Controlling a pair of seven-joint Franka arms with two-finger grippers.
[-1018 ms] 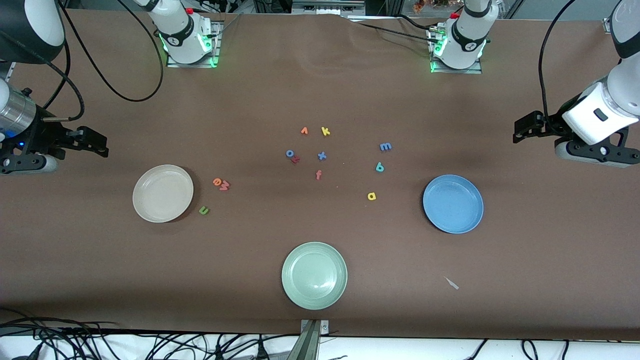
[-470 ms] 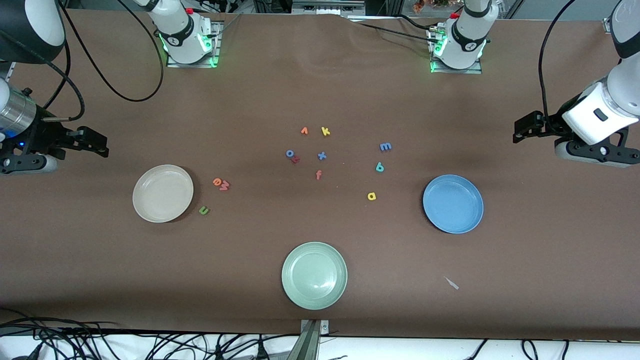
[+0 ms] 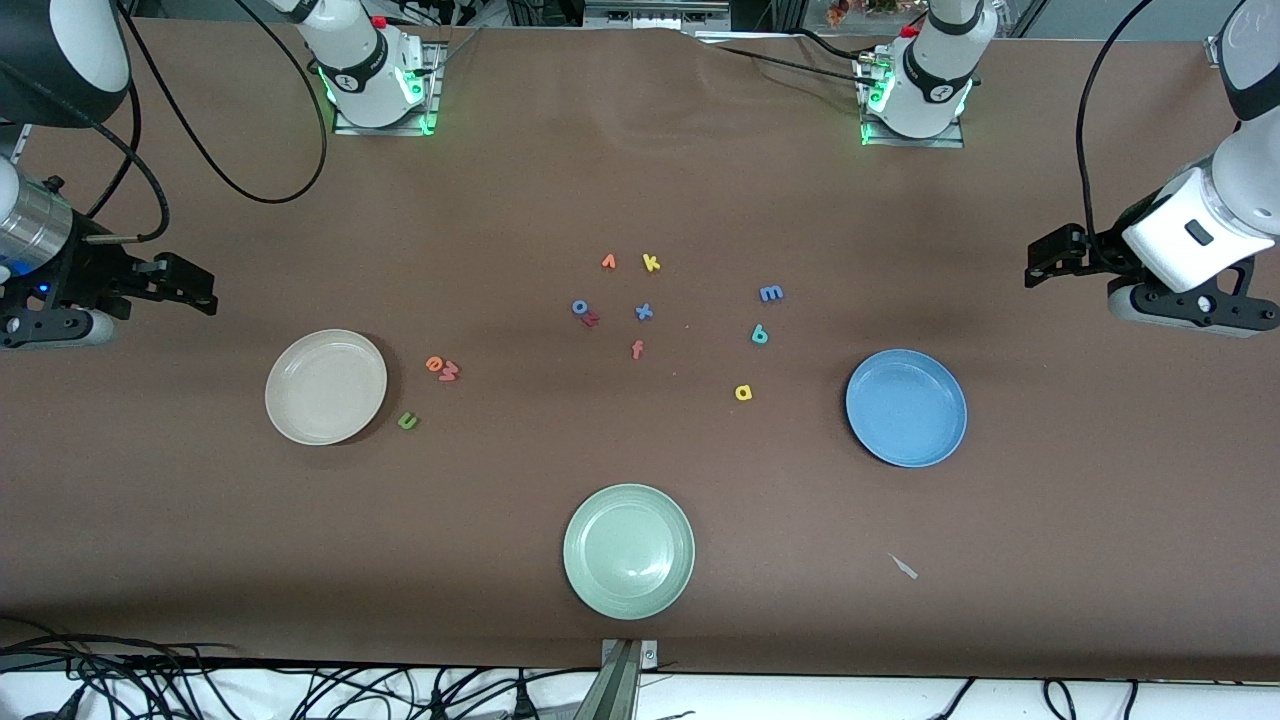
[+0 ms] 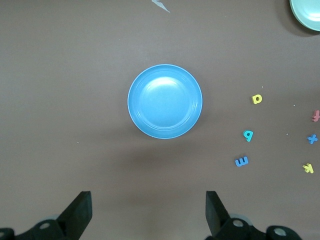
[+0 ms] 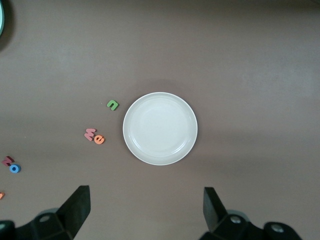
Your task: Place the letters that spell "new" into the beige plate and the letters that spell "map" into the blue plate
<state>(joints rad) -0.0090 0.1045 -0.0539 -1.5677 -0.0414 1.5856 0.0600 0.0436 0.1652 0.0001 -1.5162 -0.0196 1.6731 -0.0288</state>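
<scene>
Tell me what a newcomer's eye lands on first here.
Three round plates form a triangle: the beige plate toward the right arm's end, the blue plate toward the left arm's end, the pale green plate nearest the camera. Between them lie scattered foam letters. The left gripper and right gripper hang open at the table's ends.

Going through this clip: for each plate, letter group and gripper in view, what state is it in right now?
beige plate: empty, on the table.
blue plate: empty.
pale green plate: empty.
green n, orange e, red w: loose on the table beside the beige plate.
blue m, teal p, yellow a: loose on the table.
left gripper: open, holding nothing.
right gripper: open, holding nothing.
</scene>
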